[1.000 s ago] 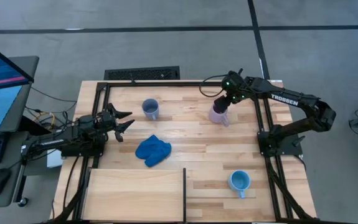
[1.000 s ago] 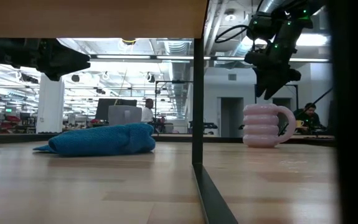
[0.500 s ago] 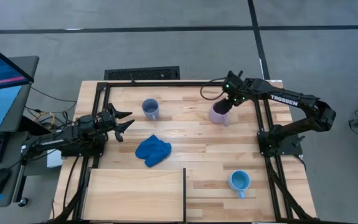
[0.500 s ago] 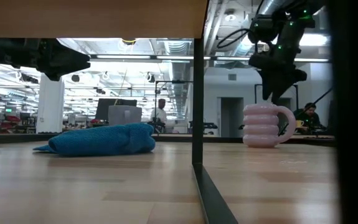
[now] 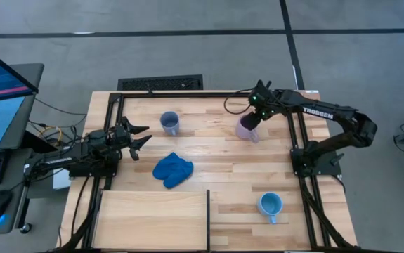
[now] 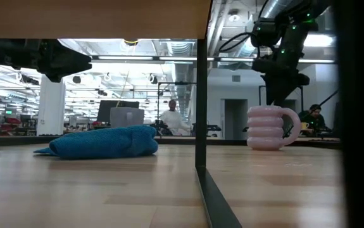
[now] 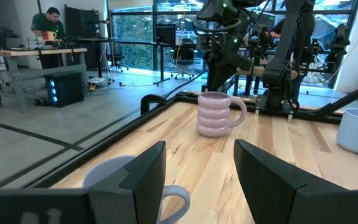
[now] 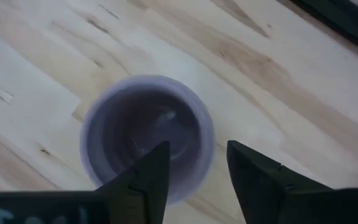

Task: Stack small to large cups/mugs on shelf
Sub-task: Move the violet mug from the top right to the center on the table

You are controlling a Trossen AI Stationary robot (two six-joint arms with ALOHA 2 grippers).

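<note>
Three mugs sit apart on the bench, none yet on the shelf, so by my reading the stacking has barely begun. Taking the overhead view as a clock face and moving from the near edge to the far one: the pale plywood shelf lies at about 7 o'clock, bare of mugs. The bright light blue mug stands at about 5 o'clock, well apart from the others. A crumpled blue cloth rests near the centre. The left gripper waits at 9 o'clock, its jaws spread wide and holding nothing. The grey-blue mug stands at about 11 o'clock, just ahead of those jaws. The lilac mug, ribbed and upright, stands at about 1 o'clock. The right gripper hovers directly above it, jaws parted around the near rim but not closed on it; whether they touch it cannot be told. All three mugs remain to be lifted, nested small into large, and placed on the shelf. White lettering on the right arm reads "TROSSEN".
</note>
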